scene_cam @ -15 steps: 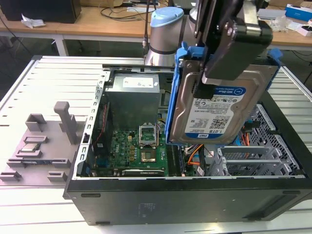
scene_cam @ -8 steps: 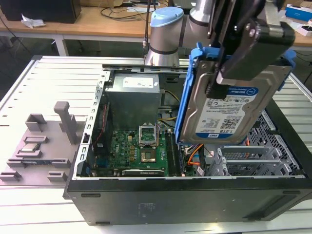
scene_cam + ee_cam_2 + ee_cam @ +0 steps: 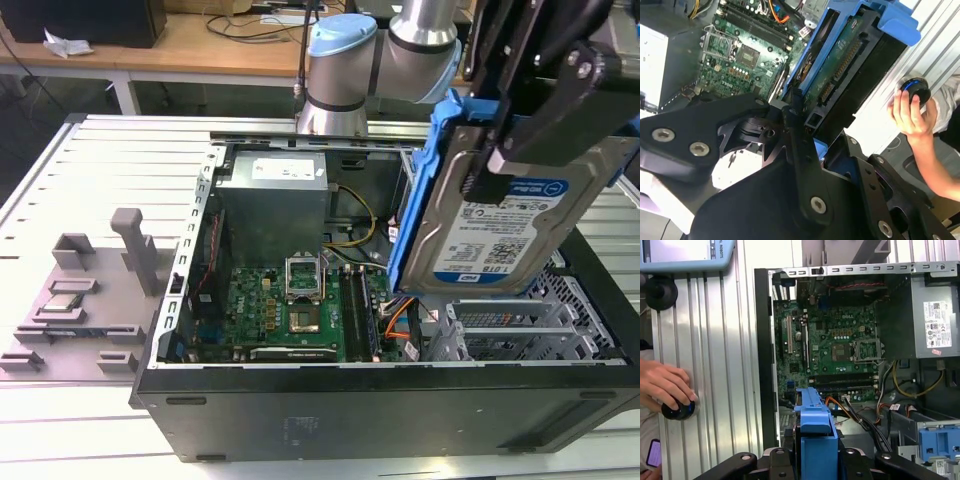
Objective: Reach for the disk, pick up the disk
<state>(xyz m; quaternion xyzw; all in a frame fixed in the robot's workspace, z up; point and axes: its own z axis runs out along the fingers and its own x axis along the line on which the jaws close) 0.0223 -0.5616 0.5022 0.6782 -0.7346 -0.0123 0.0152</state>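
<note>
The pincer [image 3: 505, 150] is clamped on the disk [image 3: 490, 225], held tilted above the open computer case [image 3: 350, 400]. A loose grip could drop it onto the motherboard [image 3: 290, 310] below.

black tool [image 3: 500, 160] clamped on the disk [image 3: 500, 225], raised tilted above the open computer case [image 3: 300, 400], grey fixtures [image 3: 90, 290] at the exterior view's left

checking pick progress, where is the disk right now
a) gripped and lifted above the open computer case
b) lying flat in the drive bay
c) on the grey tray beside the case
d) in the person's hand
a: in the exterior view the gripper is clamped on the disk, which hangs tilted in its blue bracket above the open computer case.
</note>
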